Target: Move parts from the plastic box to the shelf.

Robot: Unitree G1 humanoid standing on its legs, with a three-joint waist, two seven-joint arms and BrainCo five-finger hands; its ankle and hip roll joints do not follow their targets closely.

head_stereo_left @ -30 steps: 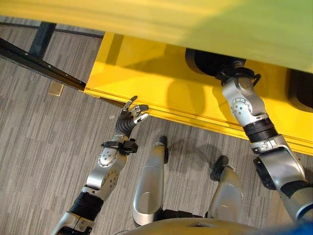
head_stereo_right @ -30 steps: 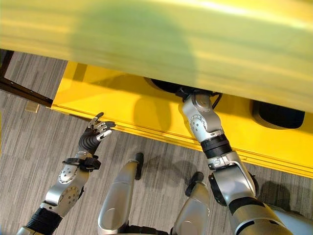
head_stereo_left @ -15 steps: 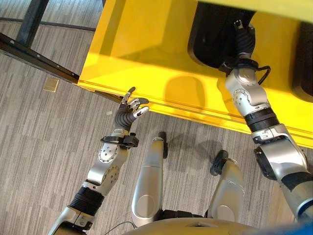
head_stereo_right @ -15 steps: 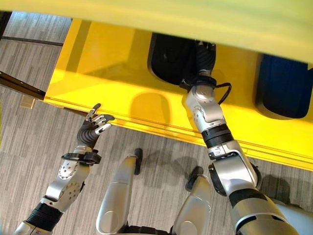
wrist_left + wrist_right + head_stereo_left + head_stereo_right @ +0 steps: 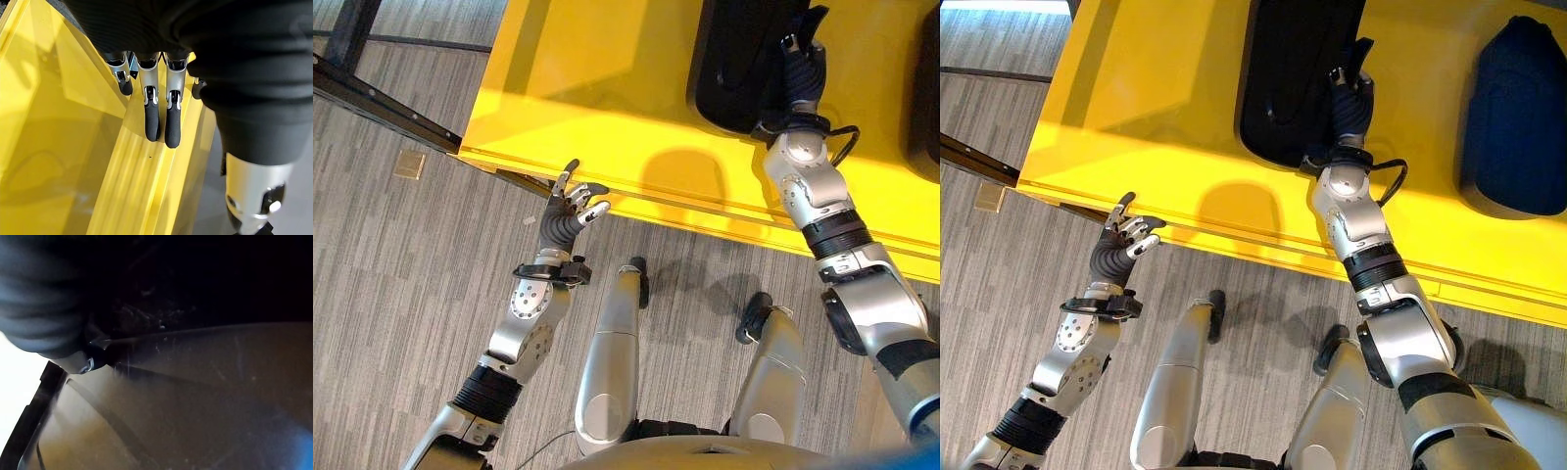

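A large black part (image 5: 734, 59) lies on the yellow shelf board (image 5: 597, 88), and a dark blue part (image 5: 1518, 117) lies farther right on the same board. My right hand (image 5: 1351, 93) reaches over the board's front edge and rests on the black part's near right side. Its wrist view has a dark, scuffed surface (image 5: 205, 396) very close. My left hand (image 5: 570, 211) hovers open just in front of the board's front lip, holding nothing. In the left wrist view its straight fingers (image 5: 156, 122) point along the yellow lip (image 5: 142, 196).
A black metal frame bar (image 5: 372, 93) runs diagonally at the left, meeting the shelf's corner. A small tan square (image 5: 409, 164) lies on the grey carpet below it. Open carpet stretches left of my left arm.
The view has shifted, and the yellow board overhead has left the picture, baring both parts. My right hand has moved down, staying at the black part's side. The left hand has barely moved.
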